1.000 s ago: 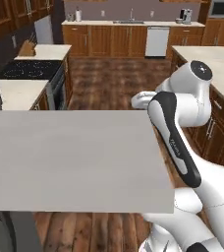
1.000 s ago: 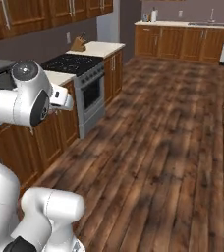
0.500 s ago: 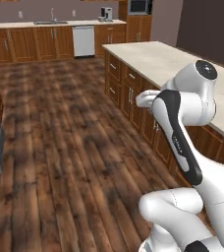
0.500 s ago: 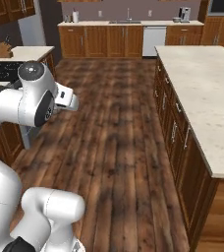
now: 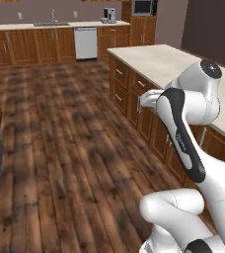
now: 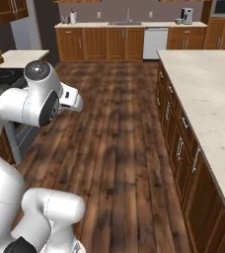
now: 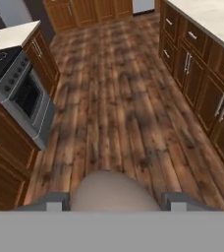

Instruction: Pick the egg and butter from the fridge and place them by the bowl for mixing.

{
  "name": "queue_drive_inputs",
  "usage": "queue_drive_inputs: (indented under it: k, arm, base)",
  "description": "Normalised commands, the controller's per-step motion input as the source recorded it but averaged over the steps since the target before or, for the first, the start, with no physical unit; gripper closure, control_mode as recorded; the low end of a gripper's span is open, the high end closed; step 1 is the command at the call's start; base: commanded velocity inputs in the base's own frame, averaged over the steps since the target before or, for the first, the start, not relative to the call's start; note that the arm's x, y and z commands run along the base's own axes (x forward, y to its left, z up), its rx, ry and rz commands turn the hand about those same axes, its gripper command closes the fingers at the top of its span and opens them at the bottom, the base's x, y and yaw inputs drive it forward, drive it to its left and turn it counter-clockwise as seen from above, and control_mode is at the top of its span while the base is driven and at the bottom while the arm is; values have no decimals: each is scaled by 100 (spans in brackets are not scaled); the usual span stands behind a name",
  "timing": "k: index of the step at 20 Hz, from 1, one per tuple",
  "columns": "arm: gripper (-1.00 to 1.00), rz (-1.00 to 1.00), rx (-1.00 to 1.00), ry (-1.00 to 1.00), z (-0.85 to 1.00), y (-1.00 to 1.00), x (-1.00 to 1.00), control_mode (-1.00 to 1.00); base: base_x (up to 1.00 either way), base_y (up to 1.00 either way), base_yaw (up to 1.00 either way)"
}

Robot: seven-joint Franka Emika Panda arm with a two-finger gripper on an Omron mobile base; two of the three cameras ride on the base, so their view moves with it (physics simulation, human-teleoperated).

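The wood floor (image 5: 60,148) runs open ahead of me. The long pale-topped bench (image 6: 208,99) stands along my right side, and the stove (image 7: 20,93) is off to the left. The arm is folded in close over the base, and the hand (image 7: 115,201) looks forward and down the aisle. Its two fingertips sit close on either side of a round brownish-grey dome – the egg (image 7: 111,189) – so I judge it closed on the egg, carrying it. The bench lies to the right of the hand, near but not under it. Where the bowl stands I cannot tell from here – so the next move is likely more driving than reaching.
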Motion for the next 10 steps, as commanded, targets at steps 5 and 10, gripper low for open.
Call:
queue_drive_inputs:
  k: [5,10]
  arm:
    - [100,0,0,0,0,0,0,100]
    - [100,0,0,0,0,0,0,100]
  base:
    - [89,16,0]
    - [88,3,0]
